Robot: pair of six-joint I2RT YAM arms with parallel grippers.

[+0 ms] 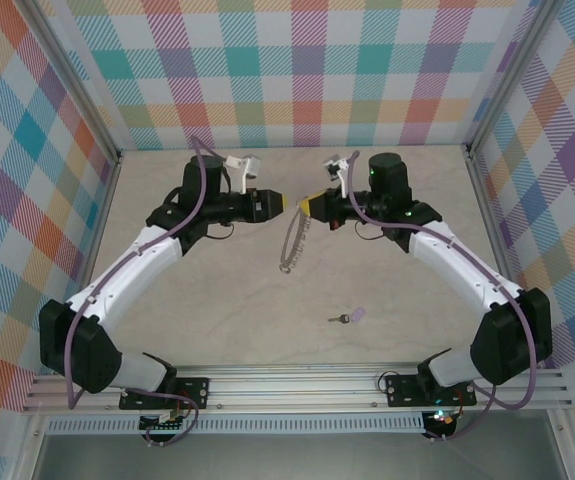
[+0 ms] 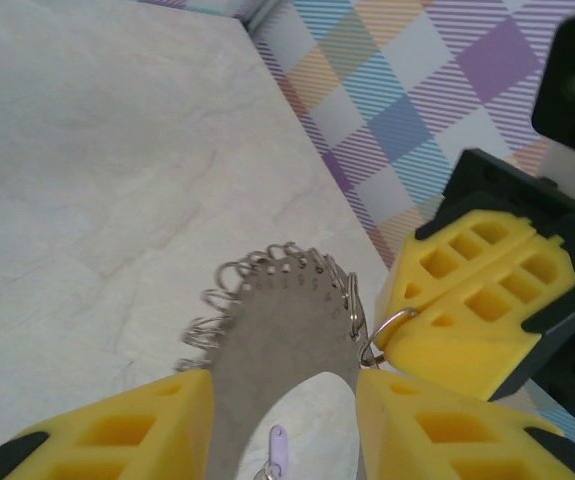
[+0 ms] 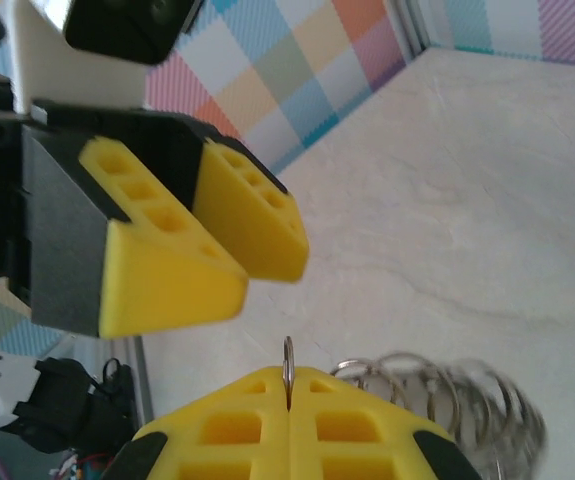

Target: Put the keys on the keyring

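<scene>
right end effector (image 3: 289,388) — clenched on keyring (image 2: 287,251) rim | left end effector (image 2: 285,388) — parted, empty, just beside keyring | key (image 1: 348,316) well apart from keyring

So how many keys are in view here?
1. The tiny lilac-headed metal key lies on the pale marble-patterned table, apart from the large silver scalloped wire keyring, on its near side. None seen on the ring, though blurred loops could hide one.

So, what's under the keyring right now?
Bare table beneath the keyring; the key lies apart, off to one side. The right fingers cover the stretch of ring they pinch.
</scene>
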